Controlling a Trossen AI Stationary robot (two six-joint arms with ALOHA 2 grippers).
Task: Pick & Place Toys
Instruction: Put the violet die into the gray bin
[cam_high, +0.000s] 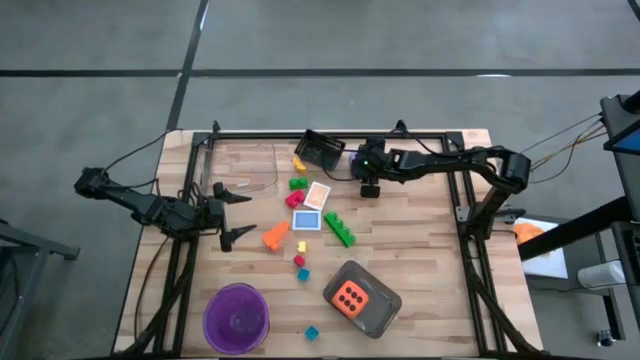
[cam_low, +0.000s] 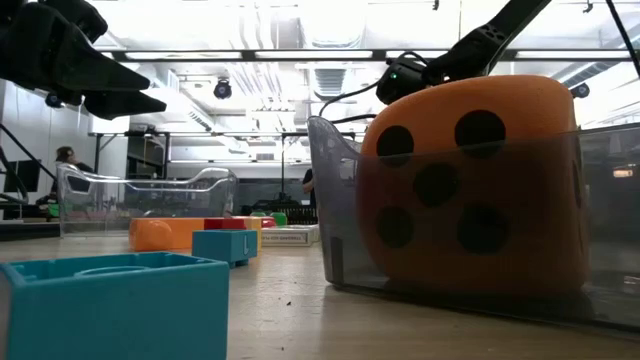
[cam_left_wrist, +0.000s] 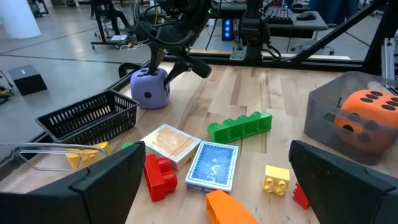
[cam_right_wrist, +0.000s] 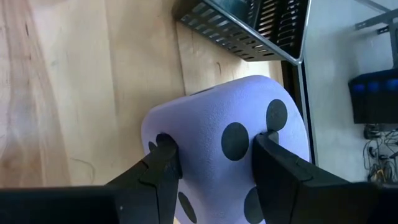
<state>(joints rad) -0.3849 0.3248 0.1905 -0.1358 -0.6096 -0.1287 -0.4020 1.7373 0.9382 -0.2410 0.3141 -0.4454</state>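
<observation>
A purple foam die (cam_right_wrist: 217, 137) with dark dots stands on the far part of the table, next to the black wire basket (cam_high: 320, 148); it also shows in the left wrist view (cam_left_wrist: 151, 89). My right gripper (cam_right_wrist: 214, 158) is shut on it, and in the high view this gripper (cam_high: 370, 183) covers the die. My left gripper (cam_high: 238, 212) is open and empty at the table's left, above the wood. Before it lie two cards (cam_left_wrist: 214, 165), a long green block (cam_left_wrist: 239, 126), and red (cam_left_wrist: 158, 177), yellow (cam_left_wrist: 277, 179) and orange (cam_left_wrist: 230, 208) blocks. An orange die (cam_high: 350, 297) rests in the grey tray (cam_high: 383, 305). My right gripper pinches the purple die between its two fingers, on two opposite dotted faces (cam_right_wrist: 177, 146). The foam dents in at the fingertips (cam_right_wrist: 163, 158). The fingers come from above, slanting down from the table's right. Whether the die's underside is on the wood or just clear, I cannot tell.
A purple bowl (cam_high: 236, 318) stands at the near left. A clear container (cam_low: 150, 195) stands at the far left. Small blocks lie near the tray, among them a teal one (cam_high: 312, 332) near the front edge. Bare wood lies along the right side (cam_high: 440, 250).
</observation>
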